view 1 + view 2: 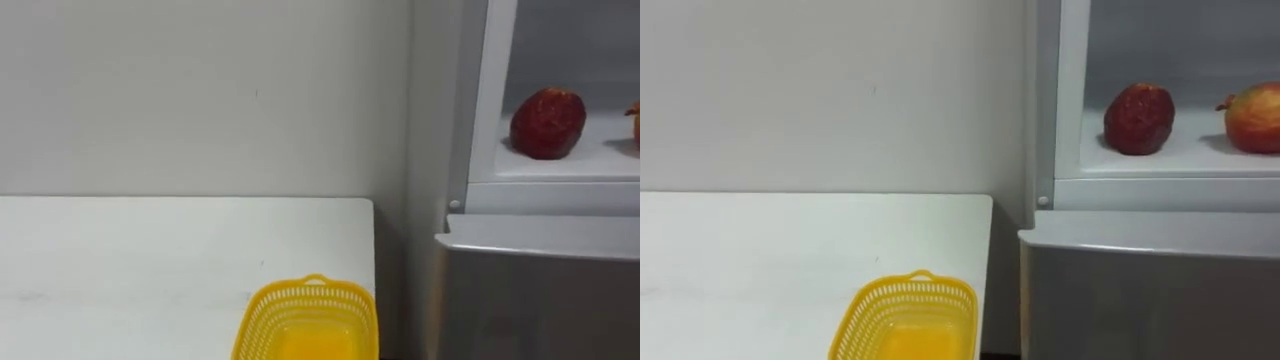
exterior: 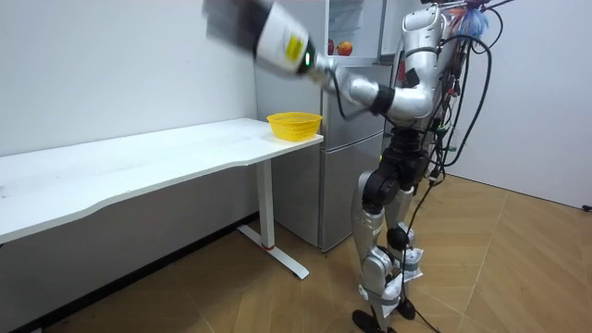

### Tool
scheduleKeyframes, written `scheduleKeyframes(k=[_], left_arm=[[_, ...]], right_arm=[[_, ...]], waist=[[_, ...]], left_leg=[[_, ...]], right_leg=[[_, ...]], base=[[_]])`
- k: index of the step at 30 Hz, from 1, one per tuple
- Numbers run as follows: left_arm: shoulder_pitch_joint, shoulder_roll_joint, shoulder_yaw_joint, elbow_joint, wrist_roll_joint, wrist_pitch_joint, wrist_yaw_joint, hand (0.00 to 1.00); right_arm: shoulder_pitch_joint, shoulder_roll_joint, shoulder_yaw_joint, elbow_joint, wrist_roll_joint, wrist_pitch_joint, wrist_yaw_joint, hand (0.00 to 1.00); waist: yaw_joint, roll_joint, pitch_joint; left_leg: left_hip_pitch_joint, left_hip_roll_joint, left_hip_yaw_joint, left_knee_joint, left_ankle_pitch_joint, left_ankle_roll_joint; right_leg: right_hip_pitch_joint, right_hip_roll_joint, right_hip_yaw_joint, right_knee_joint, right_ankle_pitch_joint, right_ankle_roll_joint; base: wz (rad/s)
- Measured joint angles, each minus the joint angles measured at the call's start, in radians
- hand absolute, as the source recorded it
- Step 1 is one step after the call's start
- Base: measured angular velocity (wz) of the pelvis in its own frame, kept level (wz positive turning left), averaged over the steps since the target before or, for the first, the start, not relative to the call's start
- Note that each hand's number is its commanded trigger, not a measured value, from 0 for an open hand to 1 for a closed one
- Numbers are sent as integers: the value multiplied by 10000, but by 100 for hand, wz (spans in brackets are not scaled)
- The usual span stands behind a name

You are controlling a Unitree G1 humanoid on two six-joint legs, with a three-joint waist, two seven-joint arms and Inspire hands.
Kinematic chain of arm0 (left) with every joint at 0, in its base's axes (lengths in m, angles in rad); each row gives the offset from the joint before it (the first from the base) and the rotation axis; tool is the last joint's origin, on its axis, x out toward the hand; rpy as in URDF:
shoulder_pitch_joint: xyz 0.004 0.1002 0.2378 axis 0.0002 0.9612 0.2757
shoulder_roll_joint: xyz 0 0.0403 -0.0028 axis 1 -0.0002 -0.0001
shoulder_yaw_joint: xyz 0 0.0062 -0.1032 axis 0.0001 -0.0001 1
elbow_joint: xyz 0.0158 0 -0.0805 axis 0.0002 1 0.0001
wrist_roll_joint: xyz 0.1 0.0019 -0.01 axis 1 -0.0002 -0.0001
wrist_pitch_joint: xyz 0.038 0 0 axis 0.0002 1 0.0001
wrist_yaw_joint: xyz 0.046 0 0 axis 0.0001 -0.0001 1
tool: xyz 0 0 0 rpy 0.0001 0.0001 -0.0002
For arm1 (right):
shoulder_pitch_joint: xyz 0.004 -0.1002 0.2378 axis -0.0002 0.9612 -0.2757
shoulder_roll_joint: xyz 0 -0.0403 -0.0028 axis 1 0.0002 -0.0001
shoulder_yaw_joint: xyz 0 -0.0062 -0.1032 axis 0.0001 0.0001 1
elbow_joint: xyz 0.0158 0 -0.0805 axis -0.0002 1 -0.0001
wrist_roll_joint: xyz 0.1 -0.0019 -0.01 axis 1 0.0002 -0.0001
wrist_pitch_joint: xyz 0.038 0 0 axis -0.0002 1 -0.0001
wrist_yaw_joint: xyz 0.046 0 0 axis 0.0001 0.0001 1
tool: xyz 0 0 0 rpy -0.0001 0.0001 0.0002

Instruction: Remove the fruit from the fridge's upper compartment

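Left hand point(image 2: 236, 23) was held high, out to the side, blurred; fingers' state could not be told. Dark red fruit point(image 1: 1139, 119) and pomegranate point(image 1: 1252, 117) sat apart on upper fridge shelf point(image 1: 1190, 152). Yellow basket point(image 1: 905, 320) stood by table's point(image 1: 760, 260) right edge.

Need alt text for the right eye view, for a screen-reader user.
Open upper fridge compartment at upper right, with a dark red fruit and a red-yellow pomegranate apart on its shelf. Left of it, a white table bears a yellow basket near the end by the fridge.
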Motion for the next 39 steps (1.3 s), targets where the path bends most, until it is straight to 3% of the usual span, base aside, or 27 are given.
scheduleKeyframes(k=[2,4,7,11,15,17,23,31,39], left_arm=[[-60,-96,-741,2009,-249,139,-431,0],[-124,-198,-896,3315,-204,170,-839,0],[-329,-198,-1390,5248,-69,272,-1450,0],[-376,-213,-2217,6664,999,670,-2241,0],[-402,-216,-2730,6792,1467,951,-2586,0],[-472,-302,-2841,6869,2453,1103,-2896,0],[-822,-367,-3160,6959,3723,1570,-3559,0],[-1160,-369,-4097,6933,4482,1592,-4220,0],[-1221,-261,-4269,6905,4872,1598,-4519,0]], right_arm=[[-56,35,-7,5,-218,4,154,0],[32,43,-46,18,-293,-18,276,0],[-39,7,-64,5,-310,0,328,0],[-231,18,-60,251,-310,-16,340,0],[-311,18,55,366,-309,6,327,0],[-326,100,93,361,-328,159,342,0],[-298,178,257,367,-512,458,569,0],[-340,348,289,312,-540,554,766,0],[-317,407,596,196,-2,563,604,0]], waist=[[-20,-89,-30],[-57,-223,-34],[-135,-263,-35],[-411,-282,21],[-663,-166,59],[-681,-144,75],[-997,-324,52],[-1272,-536,71],[-1414,-561,83]], left_leg=[[30,1,2,-47,-1,2],[122,7,2,-75,-1,1],[117,4,3,-84,-7,5],[111,9,73,-87,-18,17],[153,22,46,-93,-16,15],[284,52,189,-195,-15,12],[287,70,277,-219,-11,6],[336,88,596,-200,-10,8],[455,98,790,-255,-10,8]], right_leg=[[40,1,-3,4,0,0],[146,13,-10,-25,3,0],[198,10,6,-37,3,1],[261,12,-20,-85,5,6],[246,18,-12,-60,5,5],[212,16,74,-33,-40,-17],[167,37,194,-3,-56,-19],[174,87,545,-3,-9,7],[248,91,624,-33,-10,11]], base=[[0],[0],[0],[2],[-2],[-14],[-6],[-11],[-4]])
